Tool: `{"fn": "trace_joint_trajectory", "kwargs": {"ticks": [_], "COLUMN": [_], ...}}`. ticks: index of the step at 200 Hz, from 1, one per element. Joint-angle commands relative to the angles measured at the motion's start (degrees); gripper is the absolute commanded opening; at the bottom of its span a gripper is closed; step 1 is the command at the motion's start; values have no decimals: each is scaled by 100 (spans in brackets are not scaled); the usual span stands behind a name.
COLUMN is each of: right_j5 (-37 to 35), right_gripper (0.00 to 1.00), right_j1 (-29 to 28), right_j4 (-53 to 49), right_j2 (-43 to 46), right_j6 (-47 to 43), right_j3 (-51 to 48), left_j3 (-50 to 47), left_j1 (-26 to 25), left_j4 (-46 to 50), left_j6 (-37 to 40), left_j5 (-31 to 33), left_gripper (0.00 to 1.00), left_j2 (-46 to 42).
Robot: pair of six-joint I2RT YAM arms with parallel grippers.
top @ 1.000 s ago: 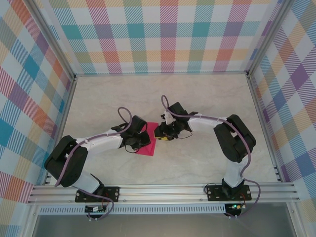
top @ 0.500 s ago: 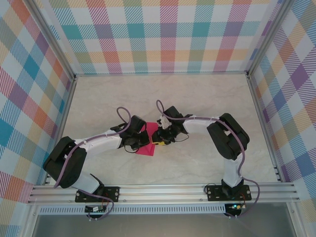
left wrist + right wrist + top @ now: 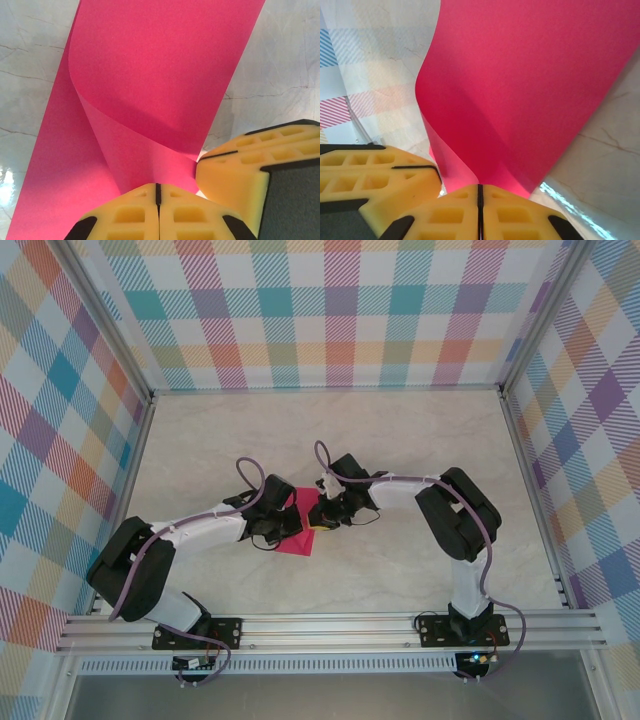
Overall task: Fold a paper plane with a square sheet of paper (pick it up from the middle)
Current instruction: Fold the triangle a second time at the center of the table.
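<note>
your right gripper [image 3: 479, 190] has just clamped the thin pink-red square sheet of paper [image 3: 165, 75] beside your left gripper [image 3: 157, 190], which pinches it too; letting go looks next.

Top view: the left jaws and right jaws are covering most of the square sheet of paper [image 3: 297, 544]; any creases are reading too small to tell.
Left wrist view: sheet is running off the top and lower left edges, its pinched edge vanishing between the jaws.
Right wrist view: sheet is running off top and right.
</note>
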State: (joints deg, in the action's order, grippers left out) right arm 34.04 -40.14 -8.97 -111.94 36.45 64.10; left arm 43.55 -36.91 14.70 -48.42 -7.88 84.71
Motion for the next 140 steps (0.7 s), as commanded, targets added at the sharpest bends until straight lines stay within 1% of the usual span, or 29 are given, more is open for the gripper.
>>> {"fn": "trace_joint_trajectory", "kwargs": {"ticks": [1, 20, 35, 140], "right_j5": [-309, -380, -423, -782], "right_gripper": [7, 6, 5, 5], "right_j1": [-29, -29, -29, -31], "right_j4": [-241, -296, -354, -569], "right_j2": [-56, -86, -130, -153], "right_j6": [-292, -384, -433, -510], "right_j3": [214, 266, 315, 366], "left_j3": [-55, -74, -93, -31], "left_j1": [96, 99, 96, 97], "left_j4": [0, -112, -190, -362], "left_j6": [-11, -9, -8, 61], "left_j5": [3, -103, -168, -344], "left_gripper": [10, 15, 17, 15], "left_j2": [-267, -279, -252, 158]}}
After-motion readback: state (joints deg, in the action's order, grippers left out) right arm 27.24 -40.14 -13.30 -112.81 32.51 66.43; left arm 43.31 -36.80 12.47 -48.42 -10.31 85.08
